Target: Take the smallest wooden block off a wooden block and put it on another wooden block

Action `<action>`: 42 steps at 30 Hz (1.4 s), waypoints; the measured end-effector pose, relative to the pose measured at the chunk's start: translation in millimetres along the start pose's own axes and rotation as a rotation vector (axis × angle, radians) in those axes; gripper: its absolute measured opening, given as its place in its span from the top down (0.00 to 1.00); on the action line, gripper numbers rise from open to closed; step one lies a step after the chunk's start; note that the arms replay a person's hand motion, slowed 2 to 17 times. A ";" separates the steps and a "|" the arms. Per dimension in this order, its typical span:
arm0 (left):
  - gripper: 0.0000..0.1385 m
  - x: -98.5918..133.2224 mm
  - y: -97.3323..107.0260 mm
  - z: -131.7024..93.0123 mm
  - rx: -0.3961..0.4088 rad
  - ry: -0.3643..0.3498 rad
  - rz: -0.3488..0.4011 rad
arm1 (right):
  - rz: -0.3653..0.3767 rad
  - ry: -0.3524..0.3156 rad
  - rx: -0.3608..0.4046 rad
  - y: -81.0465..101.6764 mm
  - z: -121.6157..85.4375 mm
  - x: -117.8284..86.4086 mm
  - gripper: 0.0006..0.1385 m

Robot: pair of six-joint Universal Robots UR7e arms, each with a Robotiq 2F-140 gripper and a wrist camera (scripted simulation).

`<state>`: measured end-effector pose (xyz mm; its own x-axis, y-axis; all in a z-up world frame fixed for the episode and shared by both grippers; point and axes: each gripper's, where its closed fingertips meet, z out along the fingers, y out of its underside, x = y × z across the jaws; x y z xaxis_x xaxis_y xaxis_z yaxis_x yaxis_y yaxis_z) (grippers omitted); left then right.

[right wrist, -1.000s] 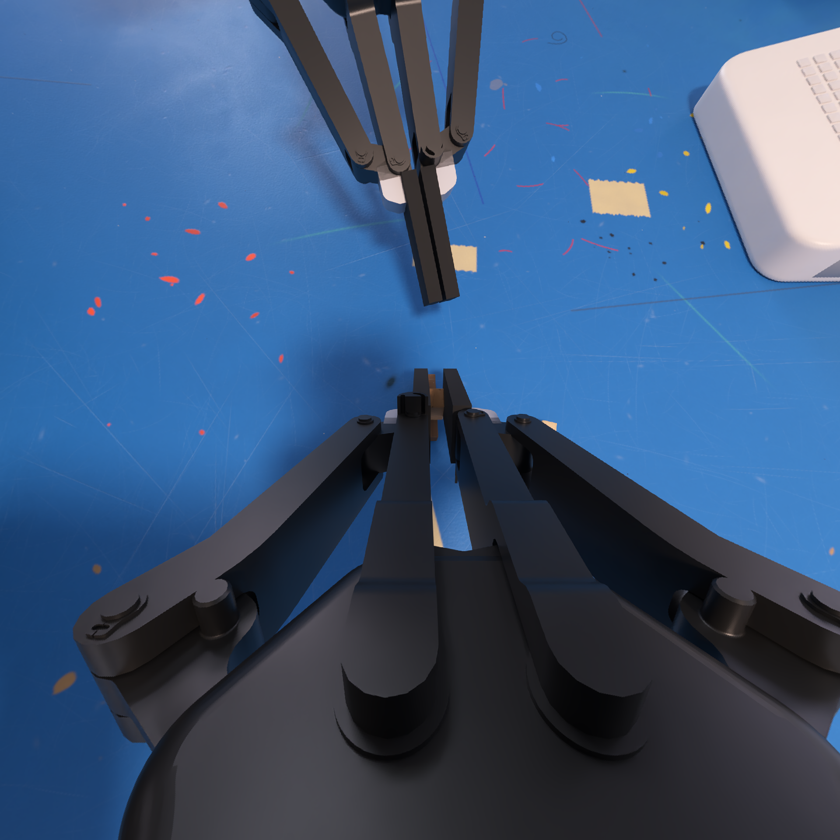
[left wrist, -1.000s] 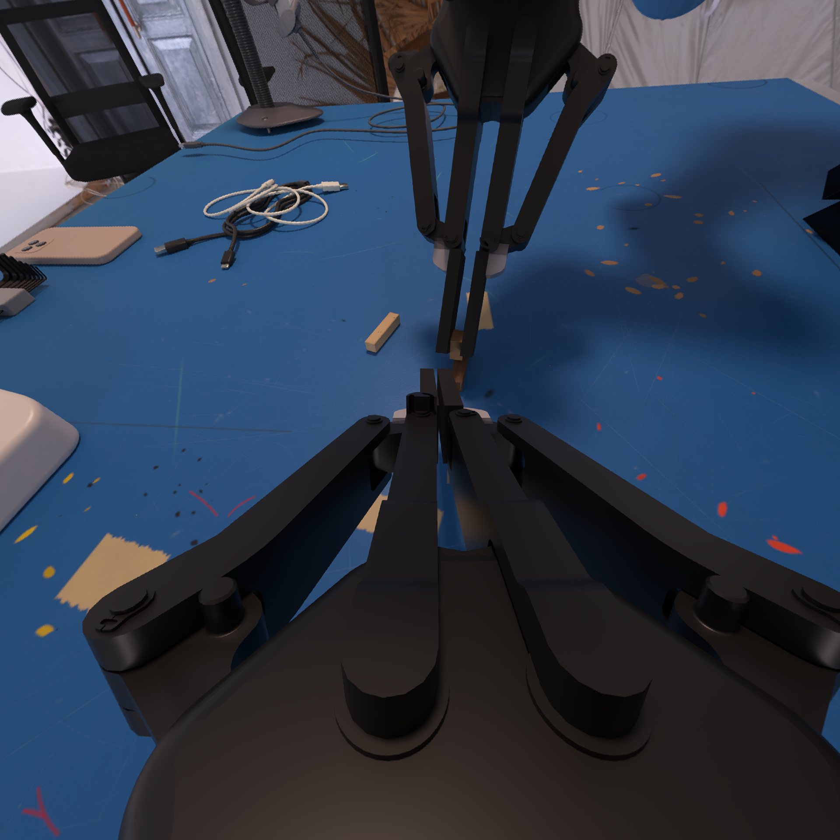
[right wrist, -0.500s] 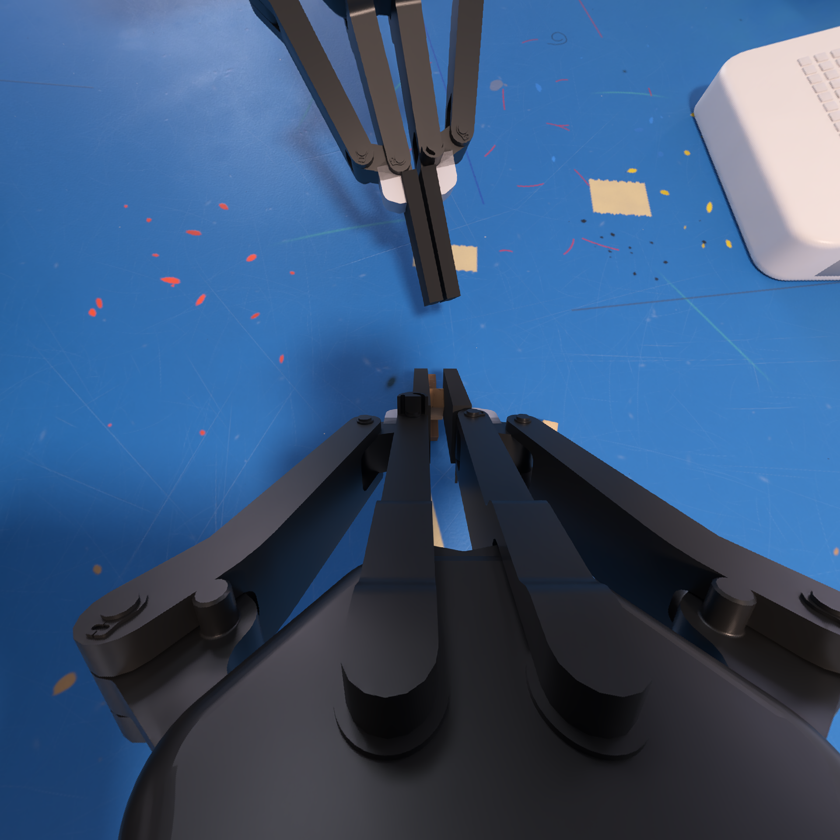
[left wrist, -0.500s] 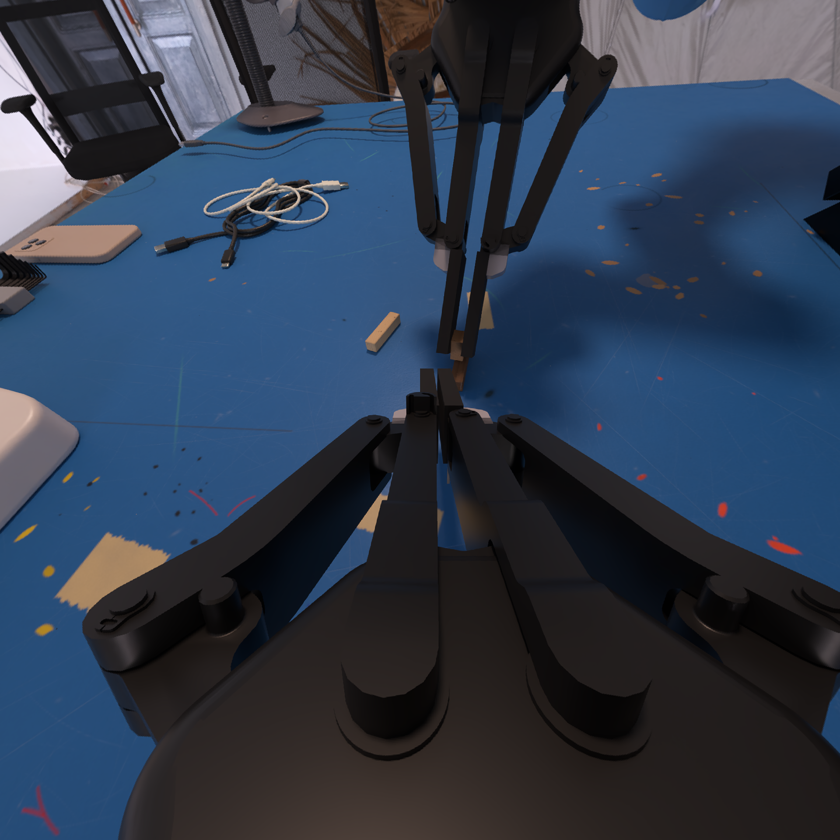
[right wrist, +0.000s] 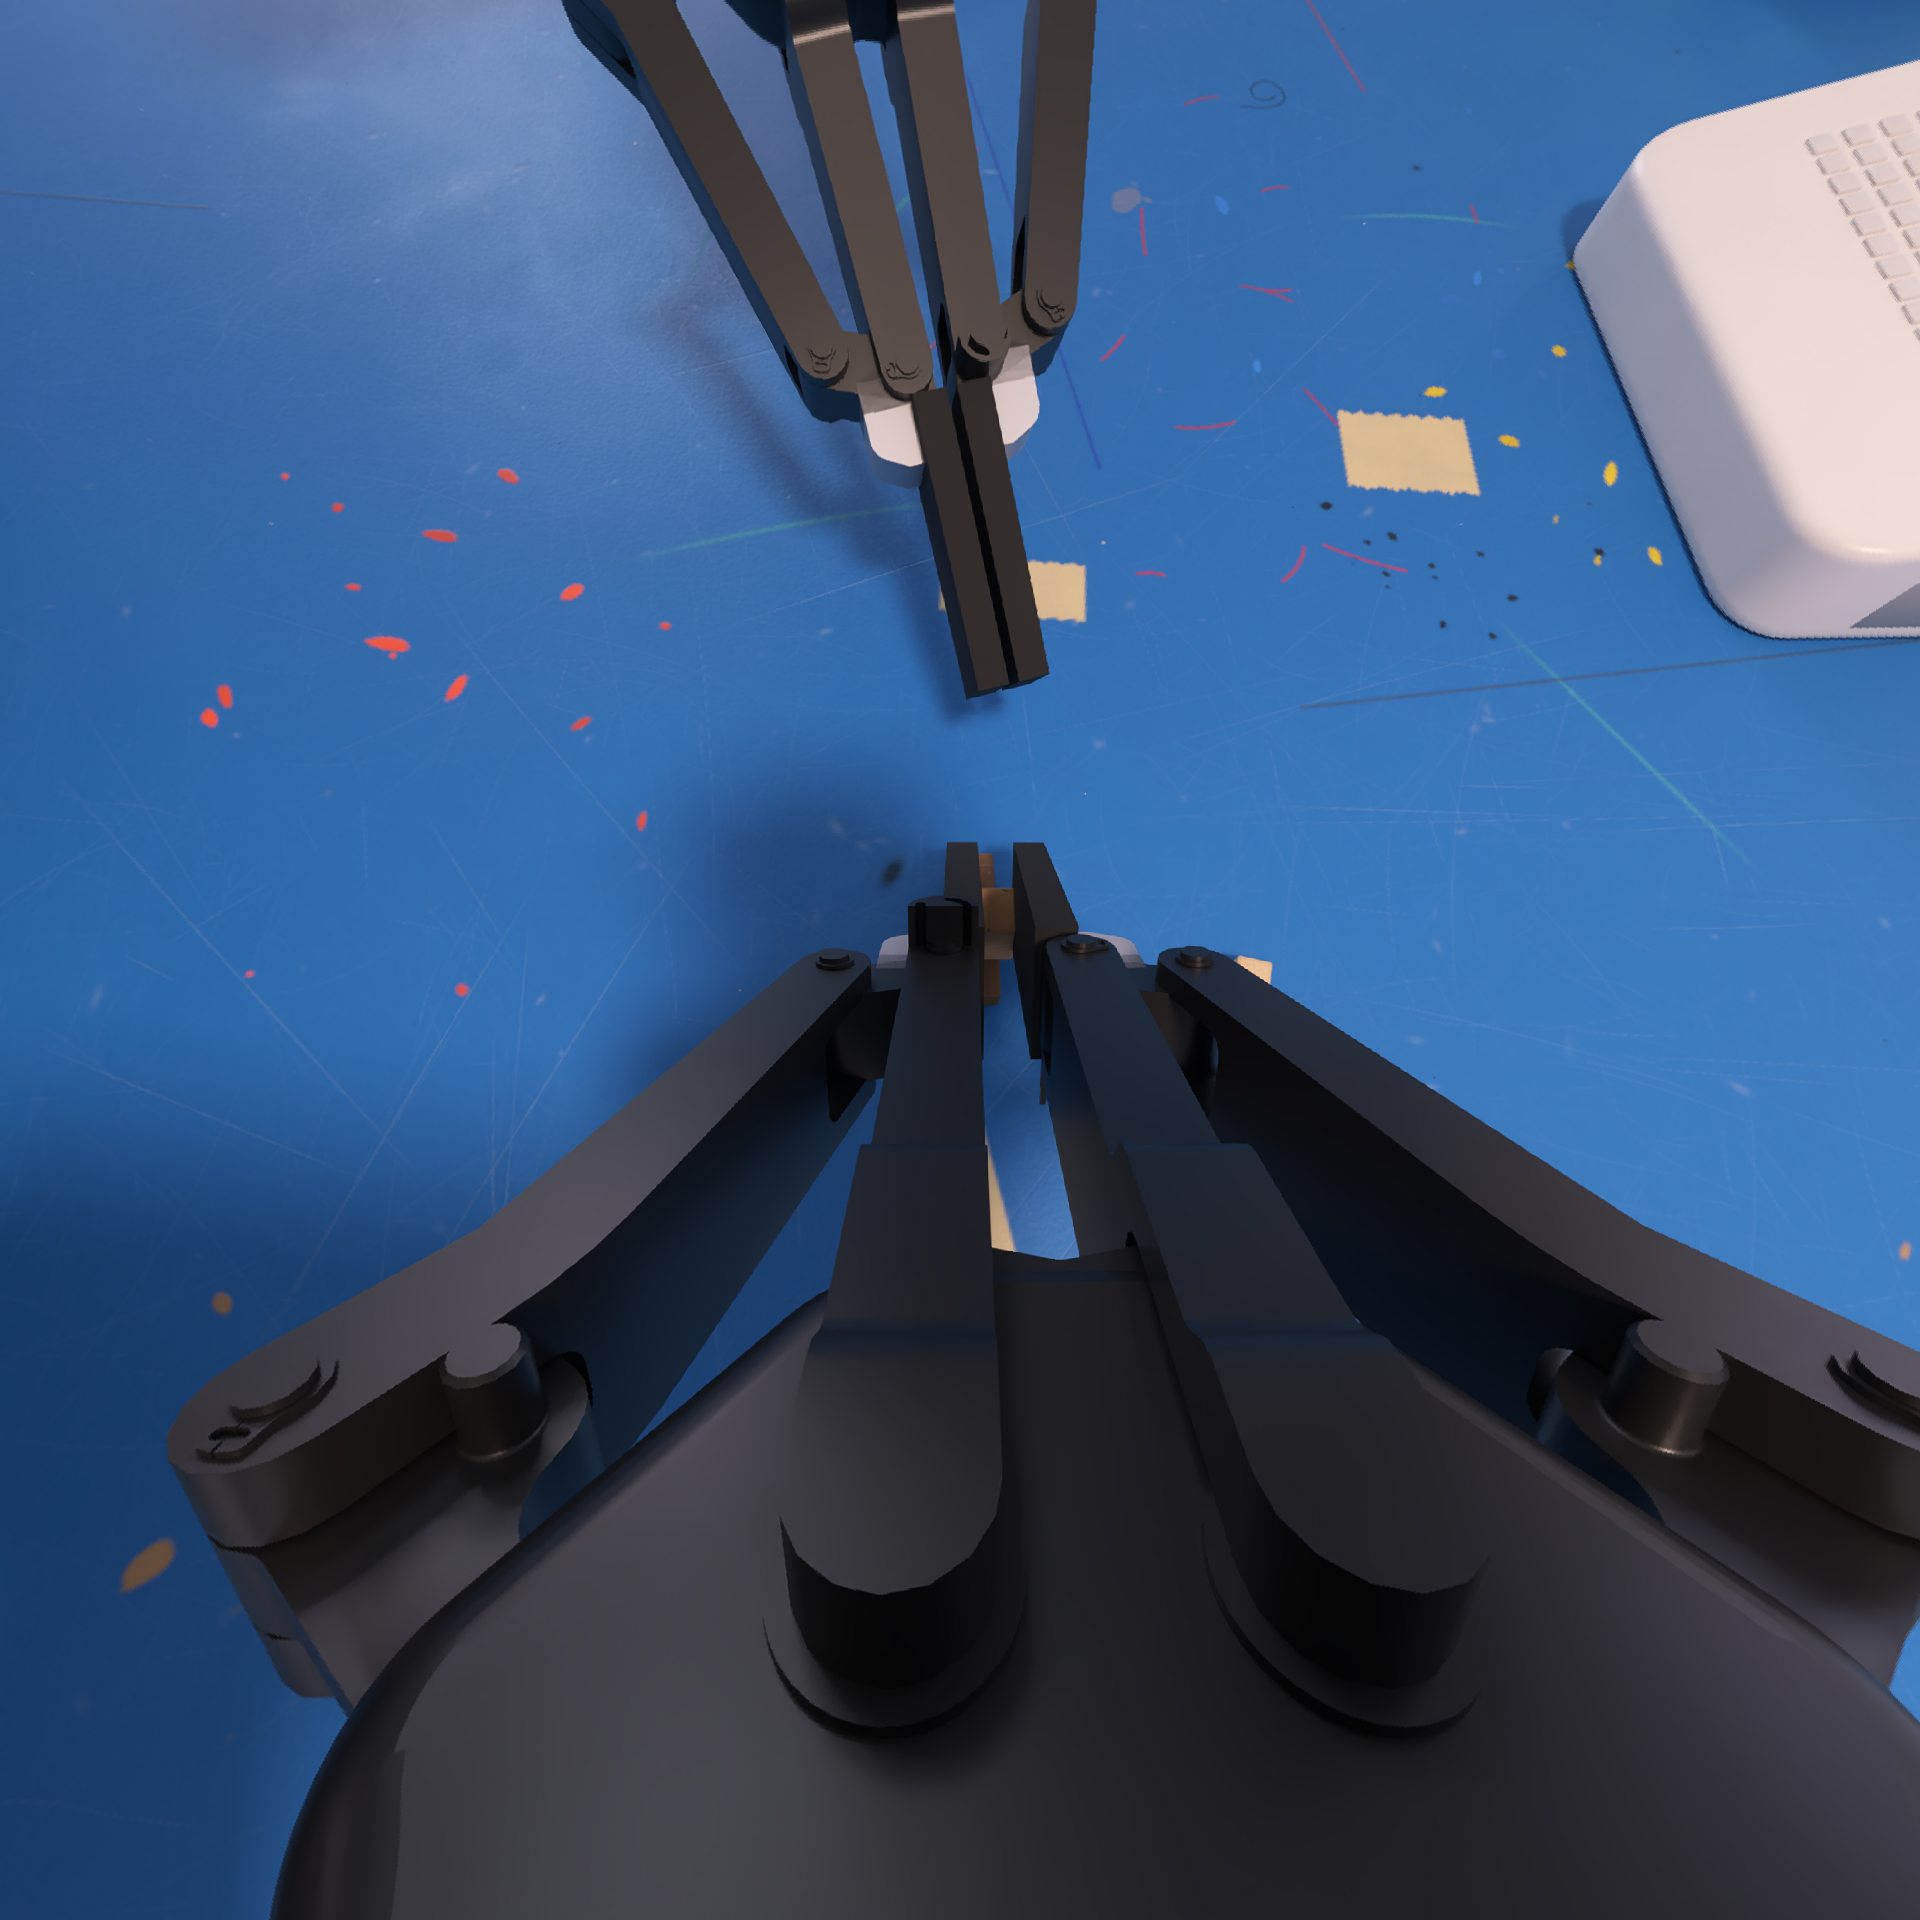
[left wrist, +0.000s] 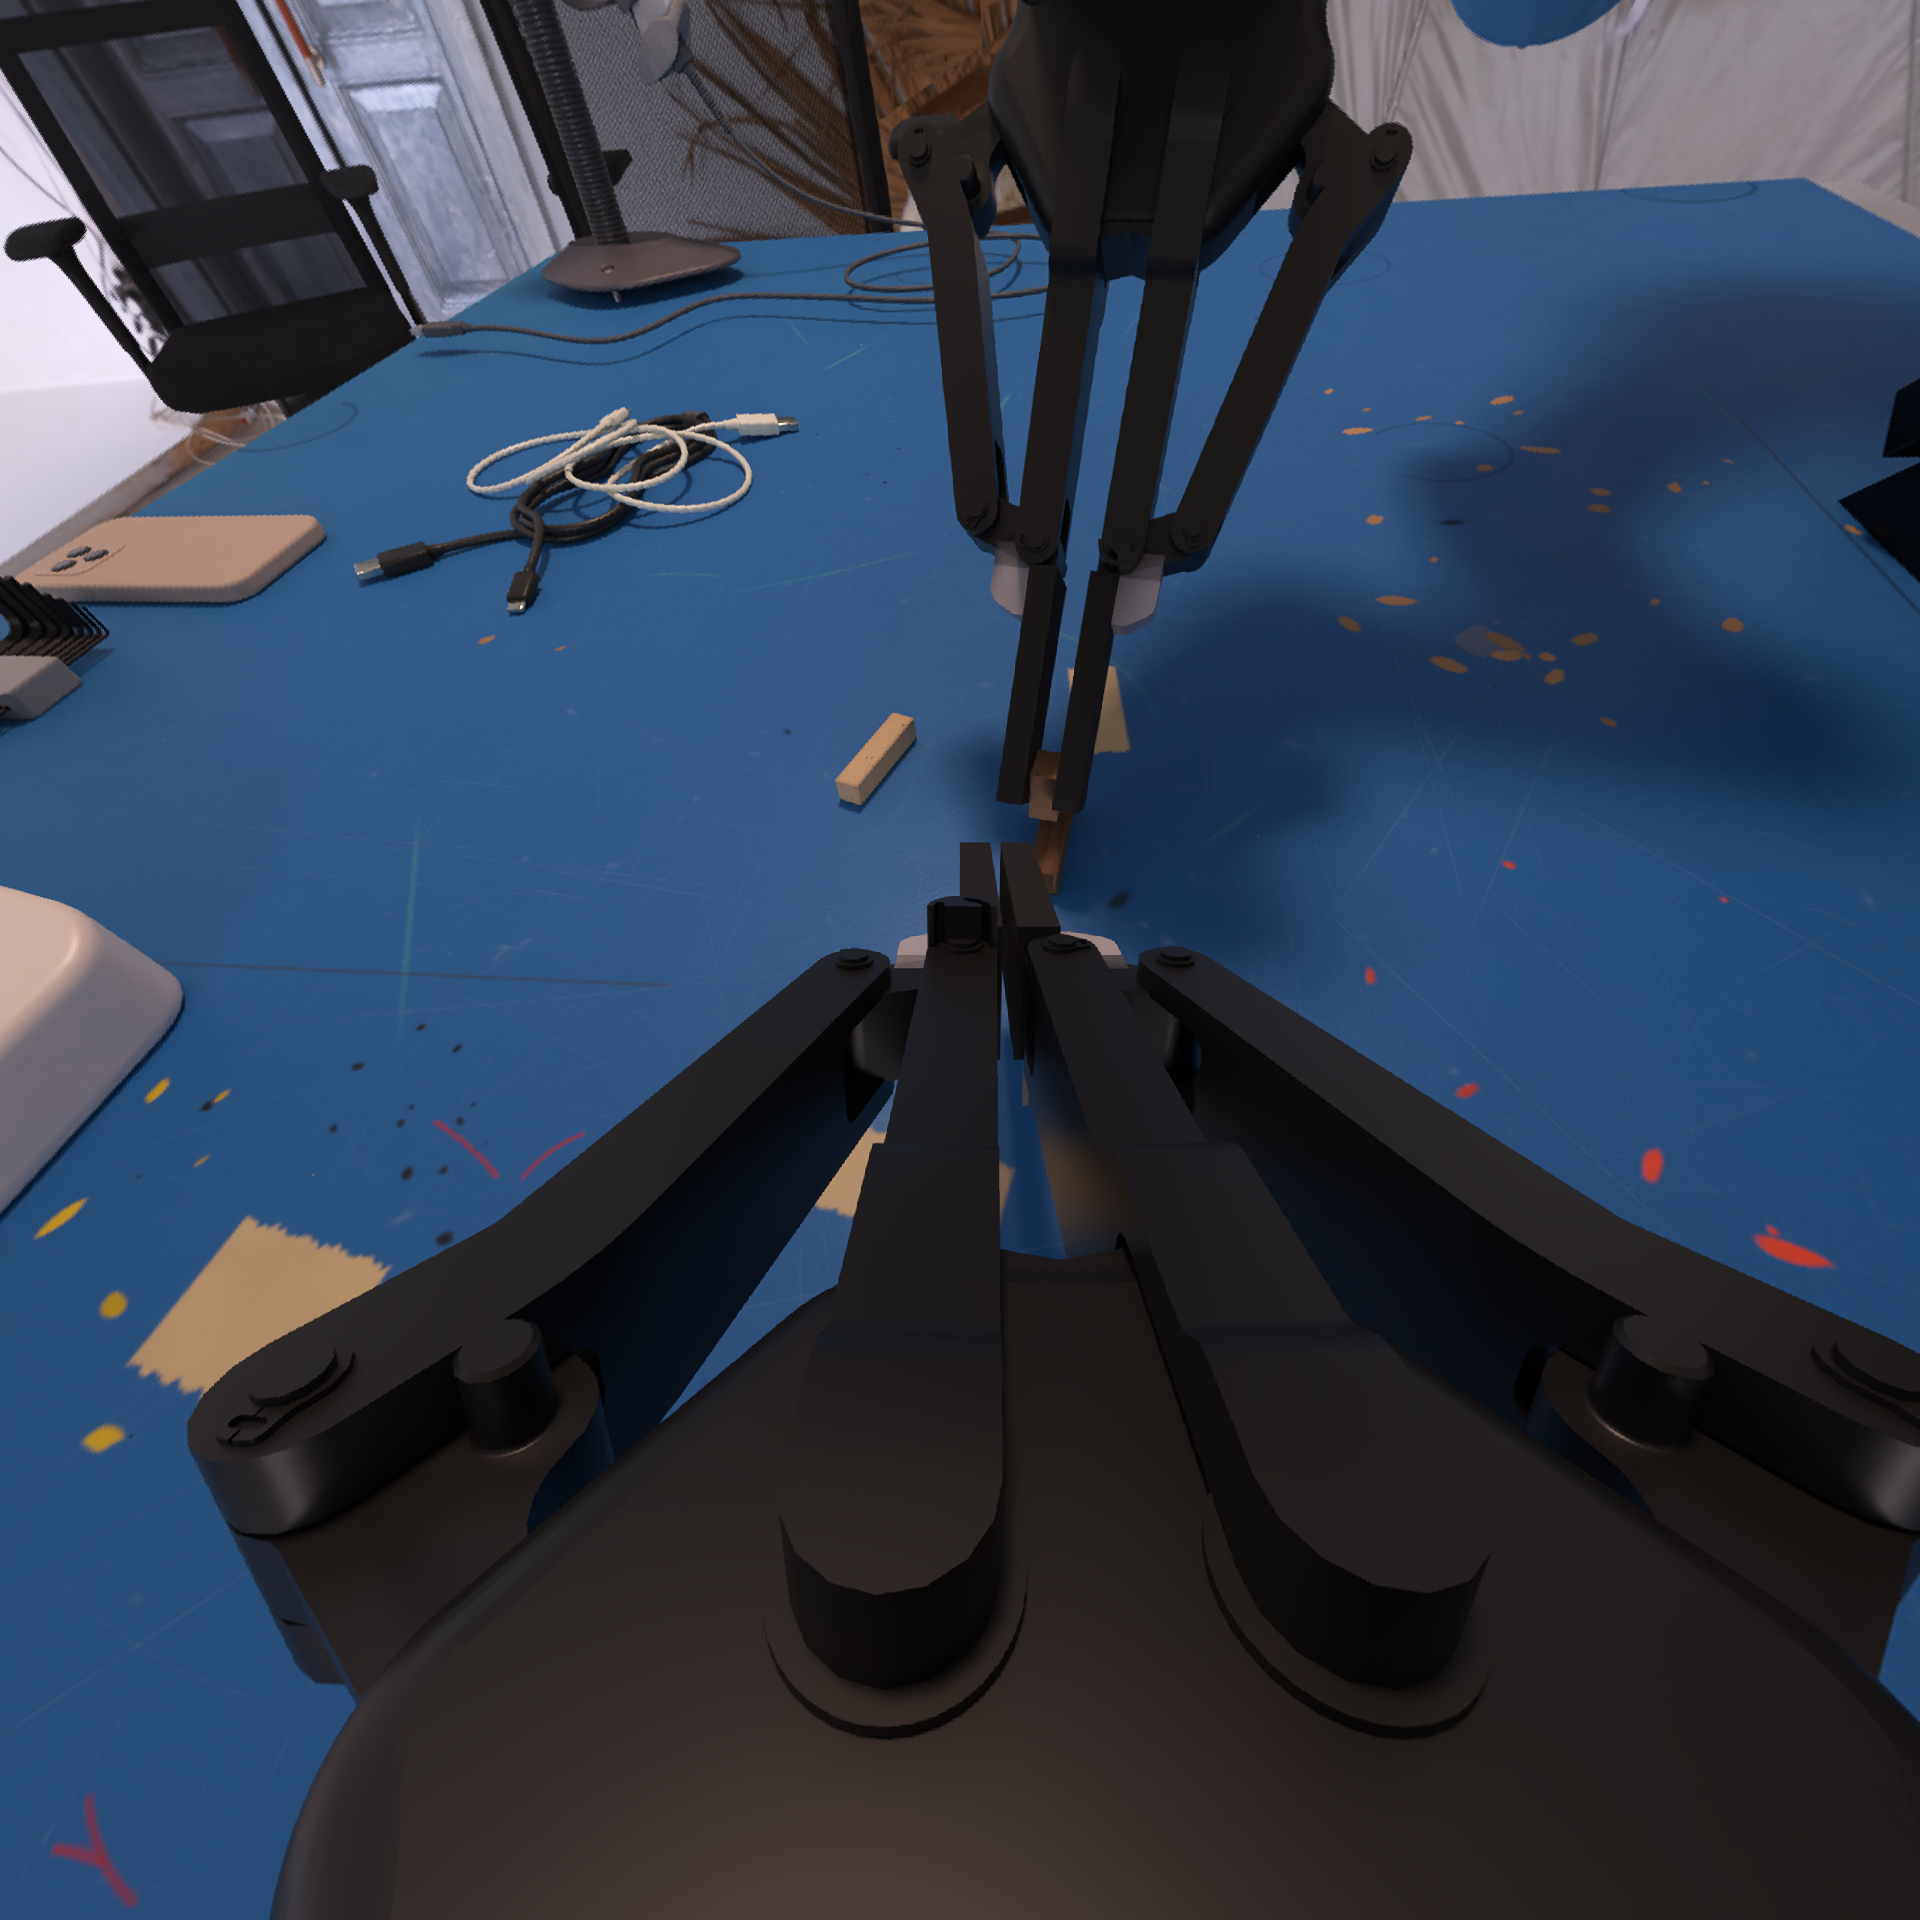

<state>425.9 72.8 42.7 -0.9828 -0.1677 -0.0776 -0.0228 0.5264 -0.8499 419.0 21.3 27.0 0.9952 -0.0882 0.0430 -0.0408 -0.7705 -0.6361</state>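
While the small block [left wrist: 1043, 777] sits pinched in the right gripper [left wrist: 1039, 800], the spare block [left wrist: 875, 758] lies off to one side on the table [left wrist: 623, 883].

Right gripper: jaws nearly closed onto the small block, which is held at the fingertips directly above a darker block [left wrist: 1051, 854] standing on the table; whether the two touch, can't tell. Left gripper [right wrist: 1003, 681]: jaws pressed together, nothing held, hanging just short of the stack. Spare block lies flat, long axis slanting away from the stack, near but apart. Judged next: lift, then carry sideways to it; the right arm is already placed.
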 end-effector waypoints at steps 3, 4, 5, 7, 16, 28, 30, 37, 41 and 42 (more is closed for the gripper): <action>0.98 -0.1 0.0 0.0 0.000 -0.002 0.001 | 0.002 0.006 0.004 -0.5 -1.9 1.5 0.94; 0.98 0.0 0.0 0.0 0.000 -0.002 0.002 | 0.004 0.009 0.006 -0.7 -2.8 2.3 0.94; 0.98 0.0 0.0 0.0 -0.001 -0.002 0.003 | 0.005 0.012 0.007 -0.9 -3.8 3.2 0.94; 0.98 0.1 0.1 0.1 -0.001 -0.004 0.004 | 0.007 0.019 0.010 -1.3 -6.2 5.2 0.94; 0.98 0.3 0.4 0.4 -0.004 -0.002 0.006 | 0.017 0.022 0.015 -1.8 -11.6 8.0 0.94; 0.98 0.3 0.4 0.5 -0.003 0.002 0.002 | 0.003 -0.006 -0.007 -2.1 -5.1 -0.2 0.94; 0.98 0.4 0.4 0.5 -0.003 0.003 0.002 | -0.001 -0.008 -0.013 -2.3 -3.9 -1.0 0.94; 0.98 0.4 0.2 0.2 -0.001 0.004 0.003 | -0.008 -0.017 -0.027 -3.3 -0.9 -2.1 0.94; 0.98 0.1 0.4 -0.2 -0.001 0.002 0.006 | -0.013 -0.016 -0.040 -2.9 0.3 -1.5 0.94; 0.98 0.0 0.4 -0.2 0.000 0.002 0.006 | -0.013 -0.016 -0.042 -2.8 0.5 -1.5 0.94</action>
<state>425.8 73.3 42.4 -0.9833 -0.1630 -0.0812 -0.0173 0.5277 -0.8492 417.7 23.9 28.3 0.9970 -0.0677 0.0385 -0.0309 -0.7975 -0.6025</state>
